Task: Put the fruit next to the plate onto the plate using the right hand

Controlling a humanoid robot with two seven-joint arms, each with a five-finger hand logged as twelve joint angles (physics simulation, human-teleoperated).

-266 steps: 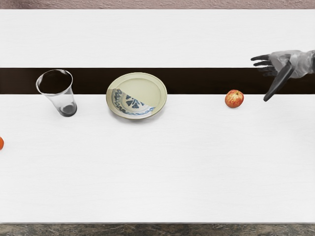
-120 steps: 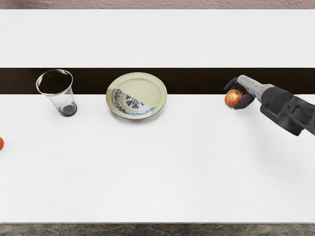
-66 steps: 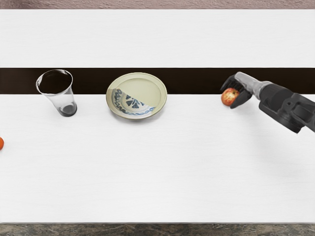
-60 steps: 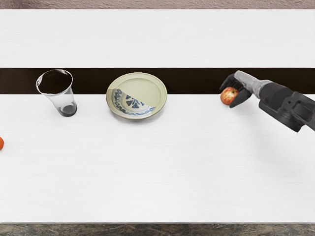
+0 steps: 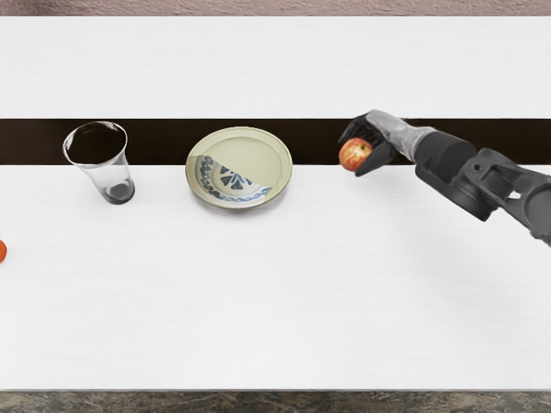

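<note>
Red-and-yellow skin marks the apple (image 5: 355, 154), which sits inside the right hand (image 5: 380, 138), off the tabletop and to the right of the plate (image 5: 284, 165), with a clear gap between them. The dark fingers (image 5: 376, 162) curl around the fruit from behind and beneath, so the hand holds it and nothing else; the side of the apple facing the plate is uncovered.

By my judgement the apple is firm, light for this hand, round and smooth. It could roll or slip if the hold loosens, and it may bruise if dropped. A wrap around its widest part, as seen now, looks the safest hold. It should be let go low over the plate's middle, since a round fruit may roll towards the shallow rim.

The plate is pale green with a blue painted pattern, and nothing lies on it. Left of the plate stands a clear drinking glass (image 5: 101, 161) that leans slightly and appears empty. Far to the plate's left and nearer the viewer, a small orange fruit (image 5: 2, 250) is cut off by the picture's edge on the white table (image 5: 275, 284).
</note>
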